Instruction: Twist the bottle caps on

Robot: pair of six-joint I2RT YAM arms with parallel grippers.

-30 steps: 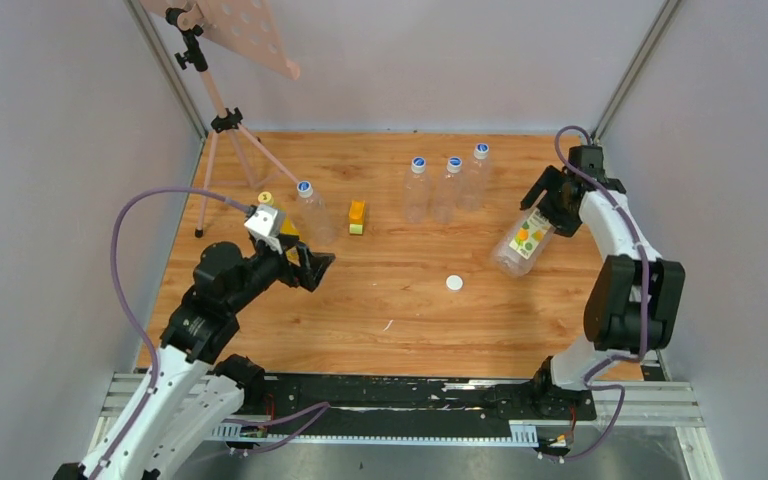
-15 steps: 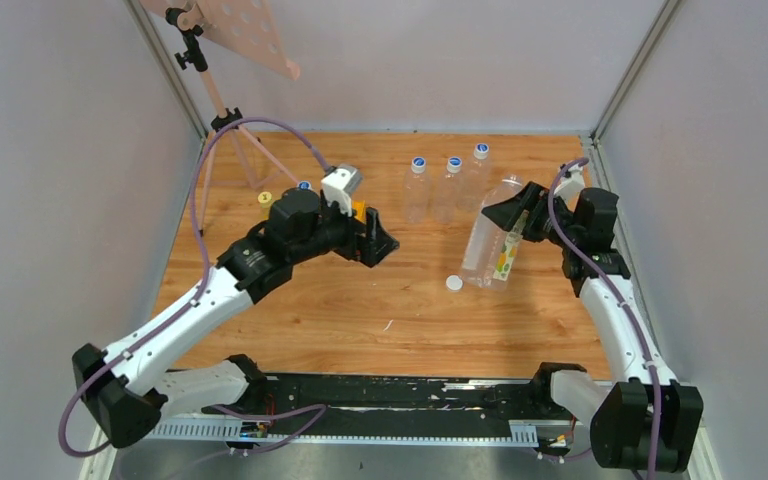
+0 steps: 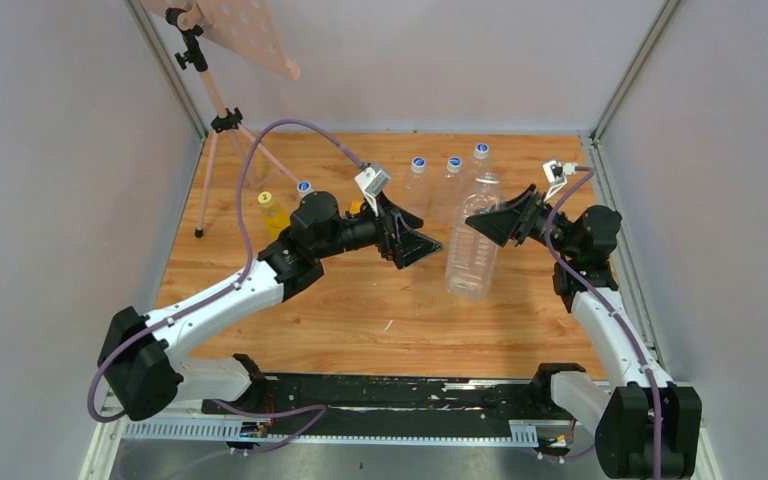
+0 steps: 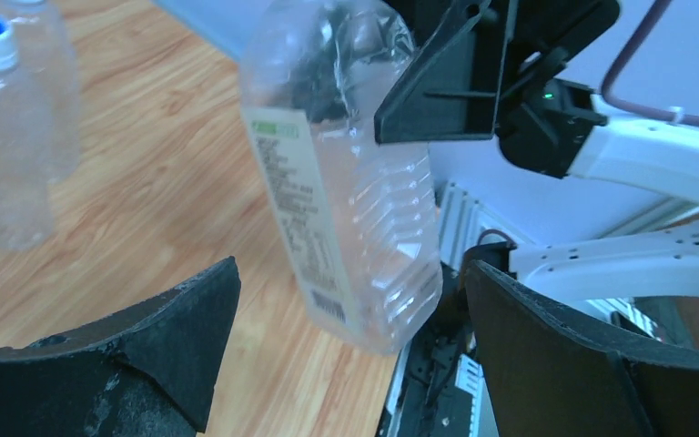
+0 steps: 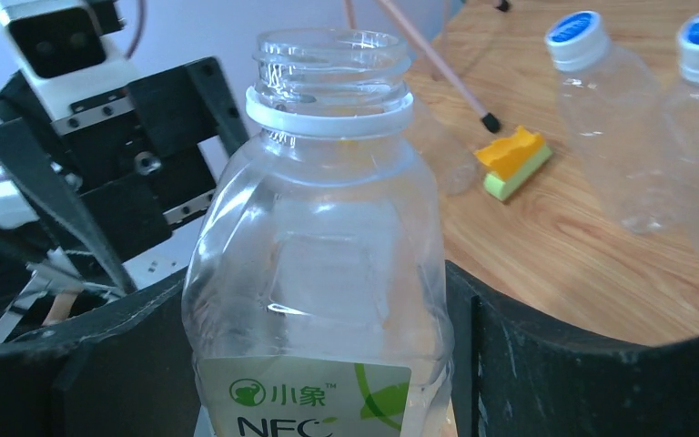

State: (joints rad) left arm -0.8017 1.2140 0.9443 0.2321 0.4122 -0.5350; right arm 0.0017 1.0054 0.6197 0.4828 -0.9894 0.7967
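At the far left a tripod [image 3: 222,125] is standing on the wooden table [image 3: 360,310]. Just right of it the slim yellow bottle [image 3: 274,214] is standing upright and wearing its yellow cap [image 3: 265,198]. Next to that, the blue cap [image 3: 305,187] of a slim bottle is showing above the left arm, which is hiding the rest of it. An orange-and-green block [image 3: 357,208] is peeking out behind the same arm. The left gripper [image 3: 422,243] is hovering over the middle of the table, its jaws standing wide apart and holding nothing, and it is facing the wide bottle [image 3: 472,250] just to its right. Farther back, a row of three clear bottles [image 3: 450,190] is standing, each wearing a blue cap. The wide bottle is held roughly upright in the air with its threaded mouth bare. The right gripper [image 3: 490,222] is clamping its shoulder just below the neck ring, with fingers [image 5: 555,364] pressing on either side. Its base is not touching the table.
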